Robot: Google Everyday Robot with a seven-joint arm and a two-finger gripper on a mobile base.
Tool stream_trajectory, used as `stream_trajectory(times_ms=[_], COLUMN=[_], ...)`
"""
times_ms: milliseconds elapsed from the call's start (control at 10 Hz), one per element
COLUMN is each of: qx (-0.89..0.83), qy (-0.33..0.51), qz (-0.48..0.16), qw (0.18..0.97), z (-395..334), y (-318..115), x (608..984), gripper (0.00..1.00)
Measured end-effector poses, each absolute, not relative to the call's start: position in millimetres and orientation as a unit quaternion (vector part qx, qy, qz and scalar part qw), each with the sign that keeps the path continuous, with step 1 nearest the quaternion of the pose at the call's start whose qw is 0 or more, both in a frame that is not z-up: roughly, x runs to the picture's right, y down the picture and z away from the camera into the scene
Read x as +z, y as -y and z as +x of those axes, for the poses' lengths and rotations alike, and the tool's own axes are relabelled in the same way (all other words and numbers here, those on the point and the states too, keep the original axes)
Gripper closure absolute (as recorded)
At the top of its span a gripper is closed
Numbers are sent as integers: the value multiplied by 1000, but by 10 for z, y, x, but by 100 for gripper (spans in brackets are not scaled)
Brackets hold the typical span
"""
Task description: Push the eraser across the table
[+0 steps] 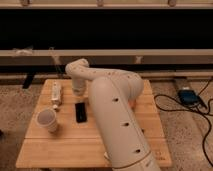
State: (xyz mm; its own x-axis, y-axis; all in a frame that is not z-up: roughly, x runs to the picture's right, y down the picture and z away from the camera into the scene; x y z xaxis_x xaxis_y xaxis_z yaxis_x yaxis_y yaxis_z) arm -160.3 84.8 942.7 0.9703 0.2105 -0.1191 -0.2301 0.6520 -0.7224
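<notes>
One small black eraser (80,112), flat on the table (60,147), left of centre in the frame, long side running away from the camera. Just above its far end in the frame, the gripper (78,93), pointing down, fingers closed together, gripping nothing; contact with the eraser not discernible. To the left, near it, a pale cup (46,120), upright. Further up and left, a white bottle (56,91). At right of frame, on the floor, a blue box (187,95) with cables.
</notes>
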Motion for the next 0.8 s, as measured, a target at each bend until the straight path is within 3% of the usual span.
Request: stream_trajectory(times_ms=[800], qx=[61], qy=[-33], qz=[-434], qw=[898], z=[-1119], y=[-1362], x=[9079], gripper=[100])
